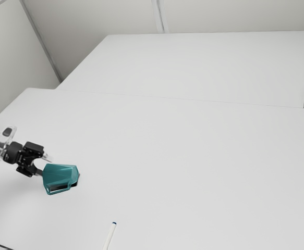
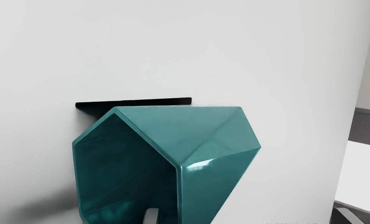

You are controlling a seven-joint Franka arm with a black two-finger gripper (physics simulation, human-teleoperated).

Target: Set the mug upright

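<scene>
The teal faceted mug (image 1: 61, 176) lies on its side at the exterior view's left, its looped handle toward that view's bottom. My gripper (image 1: 44, 165) is at the mug's end with its fingers apart. In the wrist view, the open mouth of the mug (image 2: 213, 133) faces my hand. The gripper (image 2: 247, 216) stands open there: one fingertip overlaps the dark mouth and seems to reach inside, while the other is well beyond the mug's outer wall. Both fingers do not close on the wall. The handle is not clearly visible from the hand.
A thin black strip (image 2: 133, 101) runs along the mug's side. A white marker with a blue end (image 1: 109, 236) lies on the white table (image 1: 193, 172), near the exterior view's bottom edge. Another white surface (image 1: 193, 65) stands behind the table.
</scene>
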